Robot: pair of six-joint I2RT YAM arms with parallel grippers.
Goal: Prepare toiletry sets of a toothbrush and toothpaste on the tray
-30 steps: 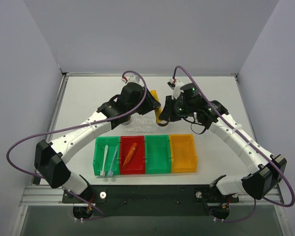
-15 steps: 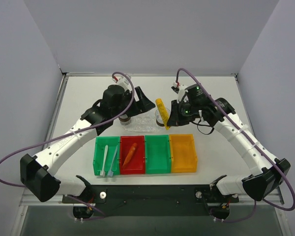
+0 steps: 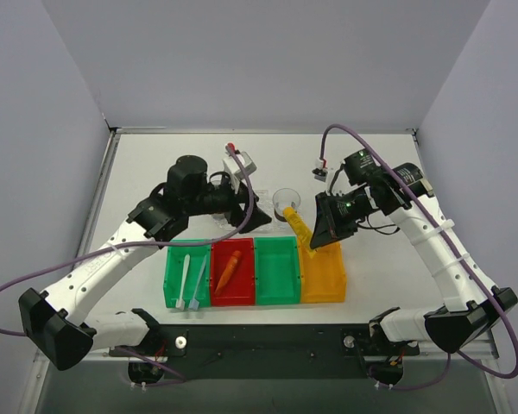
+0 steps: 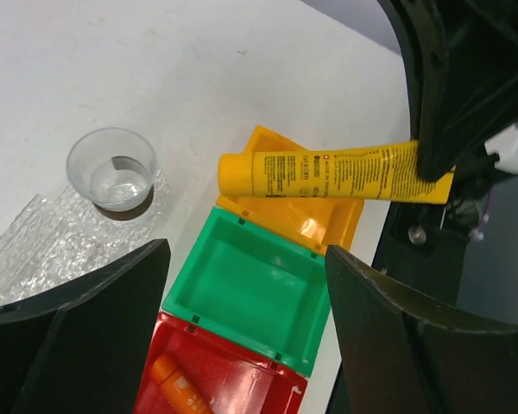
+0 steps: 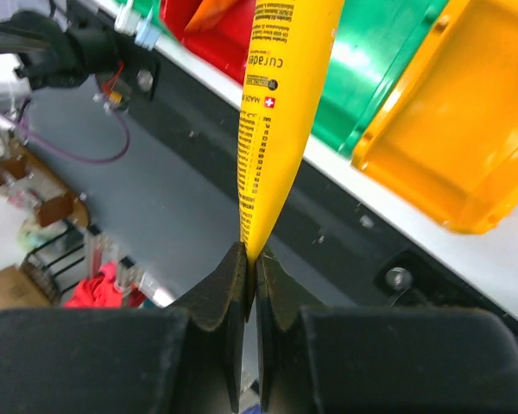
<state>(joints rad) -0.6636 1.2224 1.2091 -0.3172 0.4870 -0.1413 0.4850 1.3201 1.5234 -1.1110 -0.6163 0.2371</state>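
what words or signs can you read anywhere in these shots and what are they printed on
"curaden": printed along the yellow tube, which the right tool pinches at its flat end.
White cross on a small red square: a sign next to that word, on the same tube.
Fine print in rows further along the tube: too small to read.
Nothing else in view carries readable text.

The top view looks down from high behind the near edge, taking in the whole table. The left wrist view looks steeply down, close, past the left gripper at lower frame. The right wrist view looks close along the right gripper at bottom centre. All three share the tube, green bin and orange bin.
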